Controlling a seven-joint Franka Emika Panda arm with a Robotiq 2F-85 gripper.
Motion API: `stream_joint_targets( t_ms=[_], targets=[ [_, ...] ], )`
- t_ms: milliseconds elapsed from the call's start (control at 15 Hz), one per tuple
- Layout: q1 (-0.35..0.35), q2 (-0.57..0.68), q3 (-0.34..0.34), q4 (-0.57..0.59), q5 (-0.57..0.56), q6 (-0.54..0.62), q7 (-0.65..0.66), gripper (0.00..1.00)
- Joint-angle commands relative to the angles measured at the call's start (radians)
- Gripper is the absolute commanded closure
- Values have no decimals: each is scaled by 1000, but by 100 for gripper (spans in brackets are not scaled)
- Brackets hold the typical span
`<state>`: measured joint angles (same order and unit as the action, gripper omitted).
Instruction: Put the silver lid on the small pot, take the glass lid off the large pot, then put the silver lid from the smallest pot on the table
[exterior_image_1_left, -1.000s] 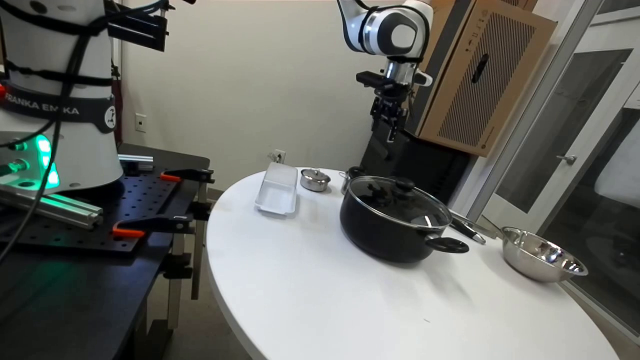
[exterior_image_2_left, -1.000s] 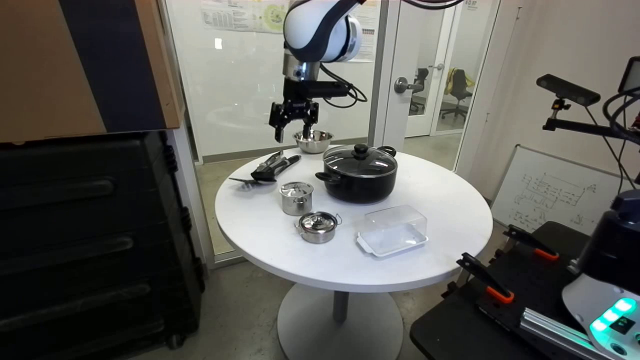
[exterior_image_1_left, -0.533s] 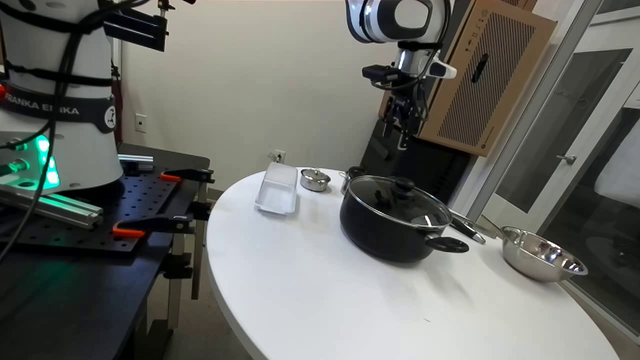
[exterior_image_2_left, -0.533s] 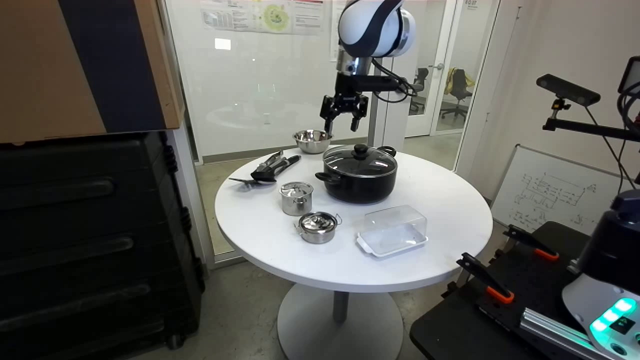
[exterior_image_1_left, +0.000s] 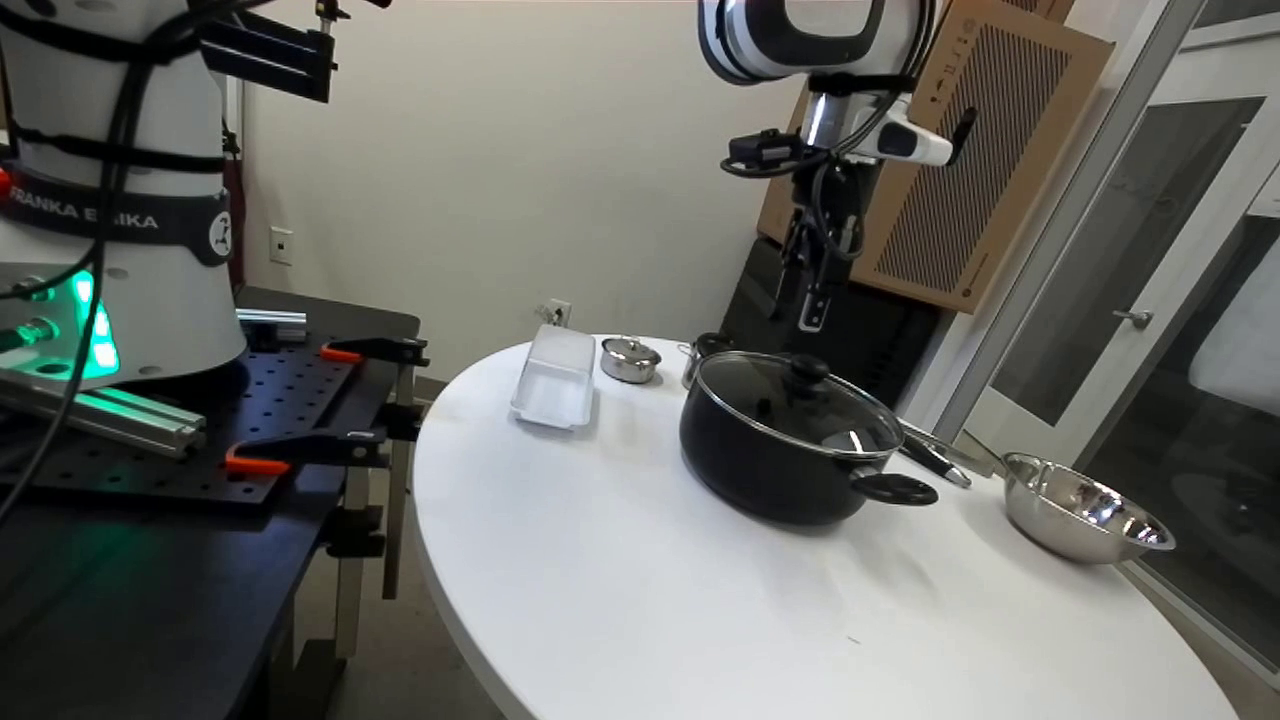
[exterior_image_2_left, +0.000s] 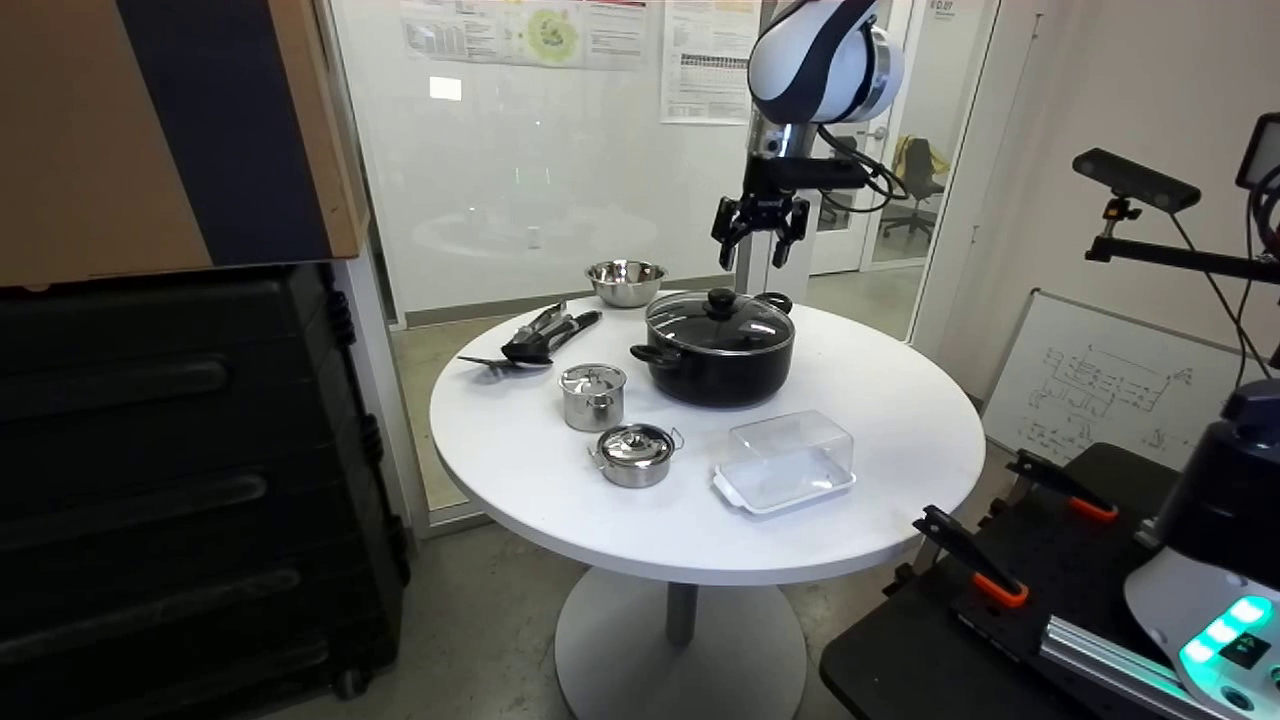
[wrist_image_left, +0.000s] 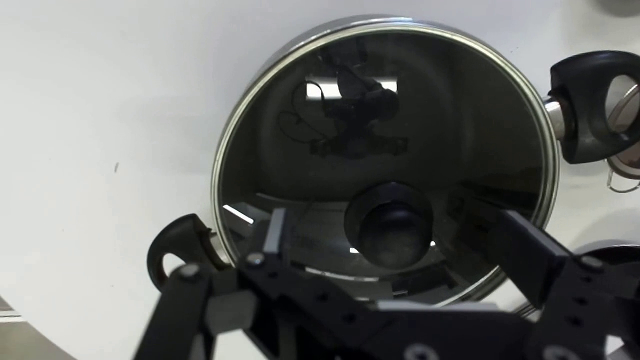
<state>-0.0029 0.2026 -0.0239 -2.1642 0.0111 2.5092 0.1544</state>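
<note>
1. The gripper (exterior_image_2_left: 753, 260) hangs, jaws wide apart.
2. Under it, a round glass lid (exterior_image_2_left: 720, 332) sits on the fat black pot (exterior_image_2_left: 722, 380).
3. At that pot's seven o'clock in an exterior view, a shiny silver lid (exterior_image_2_left: 636, 445) caps a squat pot (exterior_image_2_left: 638, 473).

Only solid read: FRANKA EMIKA
It's on the dark band (exterior_image_1_left: 155, 223) round the robot base (exterior_image_1_left: 175, 320), left in an exterior view, cable (exterior_image_1_left: 112, 185) cutting across the second word. Writing on the taller silver pot (exterior_image_2_left: 594, 402), whiteboard (exterior_image_2_left: 1105, 378) and far posters (exterior_image_2_left: 708, 65) is way too small to make out.
</note>
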Motion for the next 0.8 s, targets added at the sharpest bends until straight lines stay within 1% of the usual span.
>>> stream_joint_targets(
  t_ms=[0,400,733],
  targets=[
    [2,38,1,32,23,21,20,0],
    [21,140,4,153,14,-8,54,0],
    [32,189,1,205,15,-31,76,0]
  ],
)
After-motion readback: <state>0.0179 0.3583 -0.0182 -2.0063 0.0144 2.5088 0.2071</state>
